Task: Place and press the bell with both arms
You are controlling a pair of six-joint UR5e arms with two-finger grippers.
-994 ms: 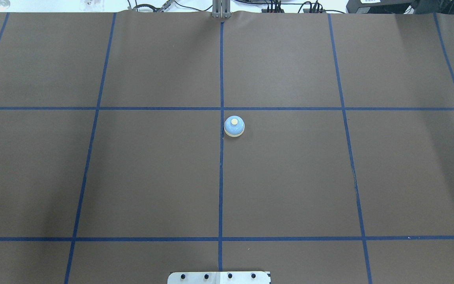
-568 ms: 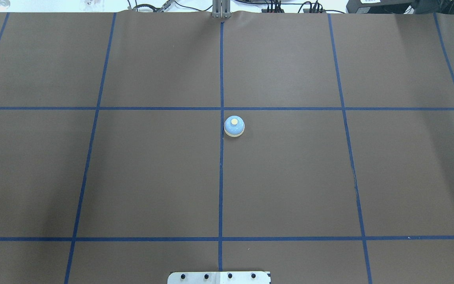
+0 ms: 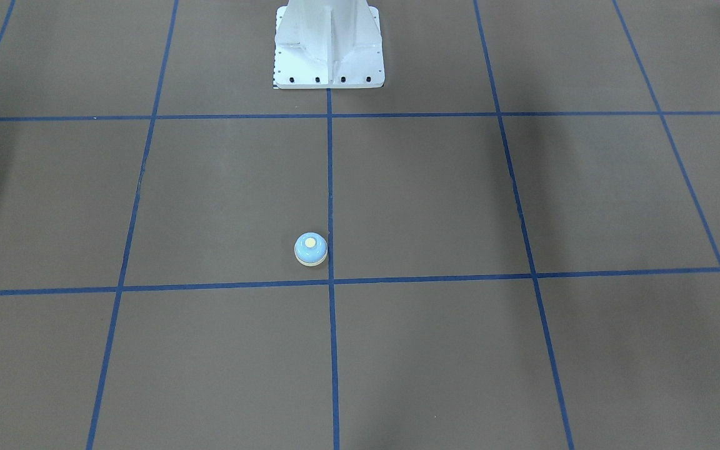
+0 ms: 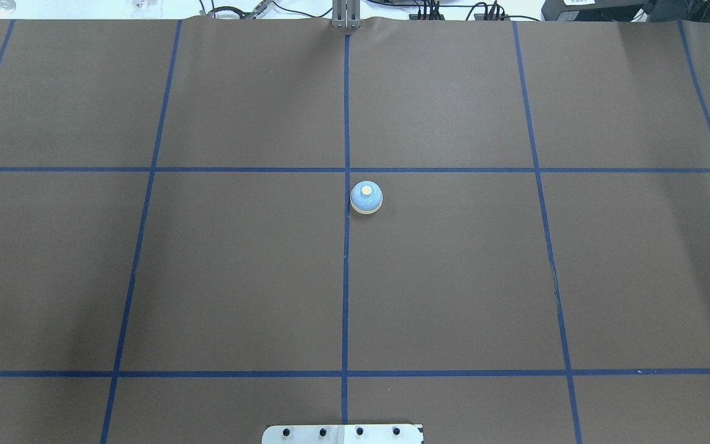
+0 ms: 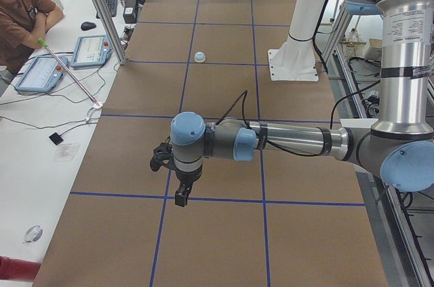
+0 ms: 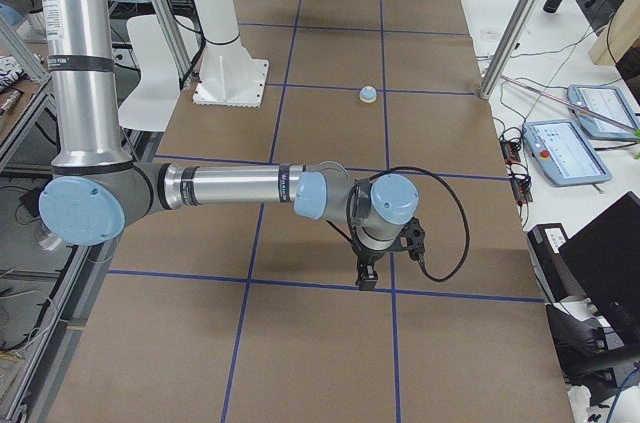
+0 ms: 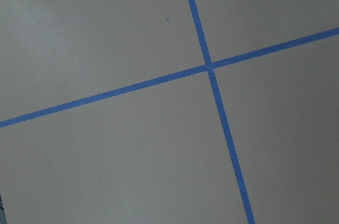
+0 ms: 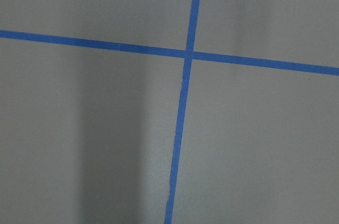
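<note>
The light-blue bell with its cream button stands upright on the brown table, just right of the centre tape line; it also shows in the front view and small in the side views. No gripper touches it. My left gripper hangs over the table far from the bell, seen only in the left side view; I cannot tell its state. My right gripper hangs likewise at the other end, state unclear. Both wrist views show only bare mat and tape.
The white pedestal stands at the robot's edge of the table, its base plate at the overhead view's bottom. Blue tape lines grid the mat. An operator sits by tablets on a side bench.
</note>
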